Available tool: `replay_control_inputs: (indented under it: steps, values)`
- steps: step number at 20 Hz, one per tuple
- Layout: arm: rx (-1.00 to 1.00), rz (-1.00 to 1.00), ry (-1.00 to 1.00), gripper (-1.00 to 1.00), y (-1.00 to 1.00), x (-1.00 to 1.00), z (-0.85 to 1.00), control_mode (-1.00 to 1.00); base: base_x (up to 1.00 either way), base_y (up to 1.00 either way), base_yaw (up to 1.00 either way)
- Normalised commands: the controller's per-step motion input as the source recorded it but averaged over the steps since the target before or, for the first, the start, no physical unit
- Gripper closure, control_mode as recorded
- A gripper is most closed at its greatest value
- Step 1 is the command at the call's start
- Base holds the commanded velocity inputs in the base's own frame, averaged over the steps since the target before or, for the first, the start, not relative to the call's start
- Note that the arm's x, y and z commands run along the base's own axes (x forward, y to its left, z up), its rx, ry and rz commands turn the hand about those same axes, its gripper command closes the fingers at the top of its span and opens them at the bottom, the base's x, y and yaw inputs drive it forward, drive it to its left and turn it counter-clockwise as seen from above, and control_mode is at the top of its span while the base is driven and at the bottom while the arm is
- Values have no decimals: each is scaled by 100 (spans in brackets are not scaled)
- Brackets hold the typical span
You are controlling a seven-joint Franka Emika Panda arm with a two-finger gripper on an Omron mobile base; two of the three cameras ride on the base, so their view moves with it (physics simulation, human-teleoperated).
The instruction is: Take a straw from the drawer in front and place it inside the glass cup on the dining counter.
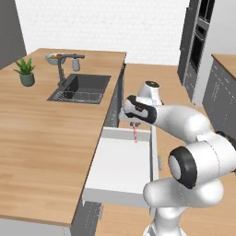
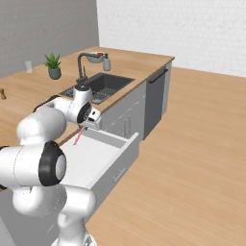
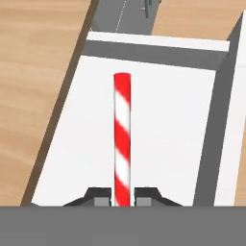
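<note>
The red-and-white striped straw [image 3: 122, 139] hangs between the fingers [image 3: 102, 196] of my gripper [image 3: 122, 201], which is shut on its upper end. The straw [image 1: 135, 135] points down over the back of the open drawer [image 1: 120, 167], whose inside is plain white, and its lower end is clear of the drawer floor. In the right base view the gripper [image 2: 83, 126] holds the straw [image 2: 78, 136] tilted above the drawer [image 2: 98, 153]. The glass cup [image 2: 28, 66] stands far back on the dining counter [image 2: 24, 93], left of the potted plant [image 2: 53, 66].
A black sink [image 1: 81, 88] with a grey faucet [image 1: 61, 69] is set into the dining counter [image 1: 41, 138], and a bowl [image 1: 54, 57] sits behind it. The potted plant [image 1: 25, 72] stands at the left. A dark dishwasher front [image 2: 156, 93] is beyond the drawer.
</note>
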Motion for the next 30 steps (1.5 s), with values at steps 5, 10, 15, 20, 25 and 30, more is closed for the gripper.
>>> replay_control_inputs:
  steps: [5,10,15,20,25,30]
  values:
    - [-12,-9,-8,100,-36,-62,100,-100,0,0,0]
    - [-17,4,-16,100,-16,-73,85,-100,0,0,0]
    - [-14,14,-17,100,-21,-75,46,-100,0,0,0]
    - [-6,8,-7,100,-2,-45,6,100,-40,0,1]
    - [0,0,0,100,0,0,0,100,-100,61,0]
    - [0,0,0,100,0,0,0,100,-74,100,-2]
